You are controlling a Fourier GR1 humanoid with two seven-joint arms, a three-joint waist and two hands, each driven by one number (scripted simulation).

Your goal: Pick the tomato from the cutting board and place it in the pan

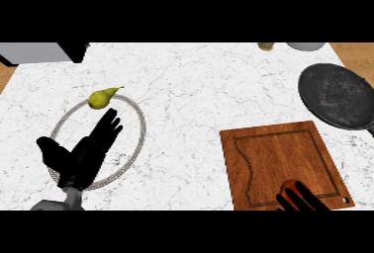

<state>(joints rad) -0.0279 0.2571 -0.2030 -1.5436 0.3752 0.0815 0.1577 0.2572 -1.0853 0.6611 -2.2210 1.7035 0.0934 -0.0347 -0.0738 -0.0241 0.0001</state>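
A white counter point(211, 84) is showing thin grey marble veining. At five o'clock a reddish-brown cutting board point(270, 158) is displaying wood grain. At three o'clock a pan point(337, 96) is looking speckled dark grey. At ten o'clock a pear point(101, 98) is glowing yellow-green.

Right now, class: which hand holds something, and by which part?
The right hand curls over the tomato, covering most of it; the left hand holds nothing.

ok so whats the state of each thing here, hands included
tomato: on the cutting board's near end, mostly hidden under the right robot hand
right robot hand: fingers curled over the tomato
left robot hand: open, resting, fingers up, over the wire ring
pan: nothing in it, beyond the cutting board
cutting board: flat on the counter
pear: lying on the wire ring's far edge
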